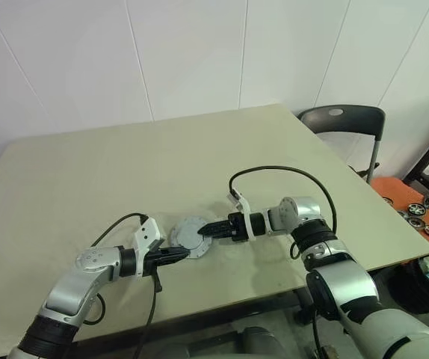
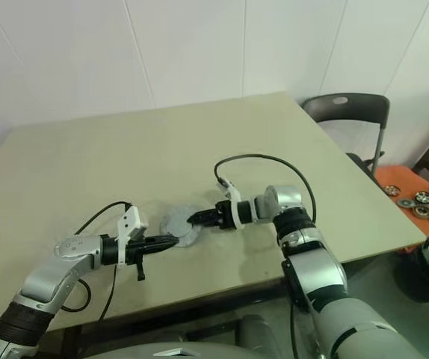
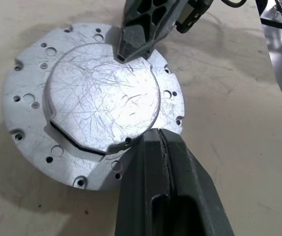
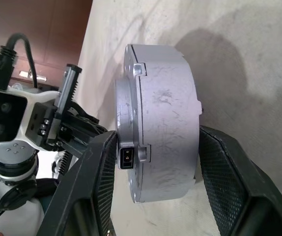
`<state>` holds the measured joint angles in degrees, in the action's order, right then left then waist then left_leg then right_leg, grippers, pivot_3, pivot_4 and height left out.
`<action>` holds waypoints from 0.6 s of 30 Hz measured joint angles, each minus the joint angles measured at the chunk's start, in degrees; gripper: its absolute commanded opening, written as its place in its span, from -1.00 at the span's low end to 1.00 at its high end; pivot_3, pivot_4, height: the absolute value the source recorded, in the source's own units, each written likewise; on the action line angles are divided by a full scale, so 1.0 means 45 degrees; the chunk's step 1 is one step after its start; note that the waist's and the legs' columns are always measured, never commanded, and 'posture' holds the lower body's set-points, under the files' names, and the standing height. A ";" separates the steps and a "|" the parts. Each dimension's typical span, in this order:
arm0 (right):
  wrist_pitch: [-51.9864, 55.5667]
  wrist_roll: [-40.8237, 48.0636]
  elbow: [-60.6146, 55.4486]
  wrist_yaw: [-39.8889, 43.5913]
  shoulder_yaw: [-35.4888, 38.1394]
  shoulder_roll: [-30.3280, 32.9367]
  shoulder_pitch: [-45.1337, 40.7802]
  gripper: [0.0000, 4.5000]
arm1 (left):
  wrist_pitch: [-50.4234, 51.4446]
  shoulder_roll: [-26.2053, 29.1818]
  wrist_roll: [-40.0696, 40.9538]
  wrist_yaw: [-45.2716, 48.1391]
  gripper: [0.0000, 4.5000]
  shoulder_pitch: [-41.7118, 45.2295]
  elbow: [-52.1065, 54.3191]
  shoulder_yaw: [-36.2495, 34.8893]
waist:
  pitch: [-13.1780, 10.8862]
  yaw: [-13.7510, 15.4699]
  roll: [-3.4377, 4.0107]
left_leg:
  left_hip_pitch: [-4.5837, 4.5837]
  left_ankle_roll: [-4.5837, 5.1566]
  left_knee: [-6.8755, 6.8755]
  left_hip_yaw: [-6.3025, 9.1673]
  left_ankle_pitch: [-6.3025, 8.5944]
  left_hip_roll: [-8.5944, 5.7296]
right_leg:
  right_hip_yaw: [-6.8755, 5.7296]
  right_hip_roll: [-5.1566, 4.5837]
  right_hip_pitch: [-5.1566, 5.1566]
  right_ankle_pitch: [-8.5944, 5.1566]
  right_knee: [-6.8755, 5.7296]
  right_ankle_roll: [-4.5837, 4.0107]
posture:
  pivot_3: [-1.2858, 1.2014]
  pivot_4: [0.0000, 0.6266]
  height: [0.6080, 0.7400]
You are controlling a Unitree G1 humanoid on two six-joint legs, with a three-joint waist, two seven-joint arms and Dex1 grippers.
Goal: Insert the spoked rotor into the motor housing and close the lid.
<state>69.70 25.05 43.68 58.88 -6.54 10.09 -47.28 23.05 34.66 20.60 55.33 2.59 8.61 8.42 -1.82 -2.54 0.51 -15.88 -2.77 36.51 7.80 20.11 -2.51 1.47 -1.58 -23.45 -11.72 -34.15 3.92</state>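
Motor housing (image 1: 190, 237) sits on the desk (image 1: 125, 172), lid (image 3: 101, 101) already on top, directly between the two sets of jaws. Left gripper (image 1: 181, 256) jaws clenched, empty, tips at the housing's flange edge. Right gripper (image 1: 206, 228) jaws parted, straddling the housing's side wall; contact can't be confirmed, one fingertip (image 3: 131, 46) over the lid rim.

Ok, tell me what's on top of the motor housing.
The lid, a scratched grey disc, covers the motor housing. The shut left gripper rests on its edge. Windings and any rotor inside are hidden.
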 measured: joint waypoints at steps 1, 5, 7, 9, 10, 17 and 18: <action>0.0005 -0.0002 0.0000 0.0001 0.0008 0.0000 0.0001 -0.03 | 0.0001 0.0002 -0.0001 0.0000 -1.00 0.0000 -0.0002 -0.0002 | -0.0001 -0.0006 0.0002 | 0.0000 0.0000 0.0000 0.0000 0.0000 0.0000 | 0.0000 0.0000 0.0000 0.0000 0.0000 0.0000 | 0.03 -1.00 1.00; -0.0038 -0.0017 0.0000 0.0000 0.0011 -0.0016 0.0001 -0.03 | -0.0010 0.0007 -0.0001 0.0001 -1.00 0.0000 -0.0010 -0.0004 | -0.0003 -0.0007 0.0005 | 0.0001 0.0000 -0.0001 0.0001 0.0000 0.0000 | -0.0001 0.0003 0.0000 0.0000 -0.0003 0.0000 | 0.03 -1.00 1.00; -0.0044 -0.0017 0.0000 0.0000 0.0023 -0.0018 0.0001 -0.04 | -0.0013 0.0006 0.0000 0.0001 -1.00 0.0001 -0.0010 -0.0005 | -0.0003 -0.0008 0.0006 | 0.0001 0.0000 -0.0001 0.0000 0.0000 0.0000 | 0.0000 0.0003 -0.0001 0.0000 -0.0002 0.0000 | 0.03 -1.00 1.00; -0.0085 -0.0016 0.0001 -0.0019 0.0098 -0.0034 0.0001 -0.04 | 0.0005 0.0004 0.0007 0.0000 -1.00 0.0004 -0.0006 -0.0017 | -0.0003 -0.0007 0.0006 | 0.0000 0.0000 -0.0001 0.0000 0.0000 0.0000 | 0.0001 0.0002 -0.0001 0.0000 -0.0001 0.0000 | 0.03 -1.00 1.00; -0.0101 -0.0017 0.0002 -0.0027 0.0109 -0.0043 0.0001 -0.04 | 0.0016 0.0004 0.0013 0.0001 -1.00 0.0004 -0.0005 -0.0025 | -0.0003 -0.0008 0.0005 | 0.0000 0.0000 -0.0001 0.0000 0.0000 0.0000 | 0.0000 0.0002 -0.0001 0.0000 -0.0001 0.0000 | 0.03 -1.00 1.00; -0.0348 -0.0025 0.0187 -0.0174 0.0332 -0.0294 -0.0002 -0.04 | 0.0293 -0.0016 0.0331 -0.0046 -1.00 -0.0007 0.0006 -0.0257 | -0.0005 -0.0023 0.0006 | -0.0011 0.0000 -0.0002 0.0001 0.0000 0.0002 | 0.0000 0.0004 -0.0014 0.0001 -0.0002 0.0001 | 0.03 -1.00 1.00; -0.0381 -0.0025 0.0265 -0.0226 0.0435 -0.0352 -0.0005 -0.04 | 0.0392 -0.0054 0.0439 -0.0093 -1.00 -0.0017 0.0016 -0.0327 | -0.0006 -0.0023 0.0005 | -0.0017 0.0000 -0.0002 0.0002 0.0000 0.0002 | 0.0000 0.0004 -0.0019 0.0001 -0.0003 0.0001 | 0.03 -1.00 1.00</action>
<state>67.99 24.93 44.87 57.87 -4.58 8.50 -47.30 24.81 34.41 22.57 54.91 2.51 8.68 6.95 -1.84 -2.65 0.53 -15.96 -2.77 36.50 7.81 20.11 -2.51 1.47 -1.56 -23.54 -11.72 -34.16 3.92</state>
